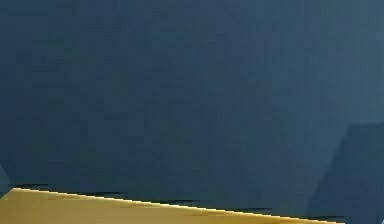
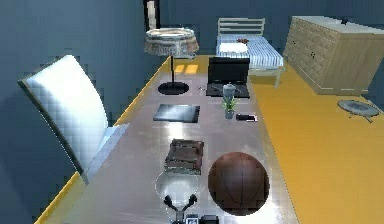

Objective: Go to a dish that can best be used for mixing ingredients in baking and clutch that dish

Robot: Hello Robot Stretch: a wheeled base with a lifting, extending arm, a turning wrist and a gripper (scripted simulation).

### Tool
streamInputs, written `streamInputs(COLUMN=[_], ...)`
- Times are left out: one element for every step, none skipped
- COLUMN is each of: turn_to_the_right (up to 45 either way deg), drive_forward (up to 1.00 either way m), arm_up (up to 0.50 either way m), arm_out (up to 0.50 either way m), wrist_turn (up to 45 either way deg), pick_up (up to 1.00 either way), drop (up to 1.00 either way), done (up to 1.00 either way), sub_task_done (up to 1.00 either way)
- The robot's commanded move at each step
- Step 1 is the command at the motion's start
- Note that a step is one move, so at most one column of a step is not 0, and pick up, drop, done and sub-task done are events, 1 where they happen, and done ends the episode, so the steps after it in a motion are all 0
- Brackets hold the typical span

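Observation:
On the grey desk (image 2: 140, 160), near the arm side view's bottom edge, lies a pale round dish-like shape (image 2: 164, 186), in front of a brown book (image 2: 185, 155). My gripper (image 2: 181, 206) shows at the bottom edge with thin dark fingers at that pale shape, and a white marked square (image 2: 208, 218) sits to its right. I cannot tell whether it holds anything. A large brown ball (image 2: 240, 182) rests just right of the gripper.
A white chair (image 2: 65, 105) stands left of the desk. Farther along the desk are a dark flat pad (image 2: 177, 112), small plant (image 2: 230, 100), laptop (image 2: 228, 75) and lamp (image 2: 170, 45). Bed (image 2: 247, 45) and dresser (image 2: 335, 50) stand beyond on yellow floor (image 2: 310, 140). A dark blue wall (image 1: 190, 90) is close ahead.

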Motion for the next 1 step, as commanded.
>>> streamInputs(turn_to_the_right=[0.0], drive_forward=[0.00], arm_up=[0.00], arm_out=[0.00], wrist_turn=[0.0], pick_up=[1.00], drop=[0.00], done=[0.00], sub_task_done=[0.00])
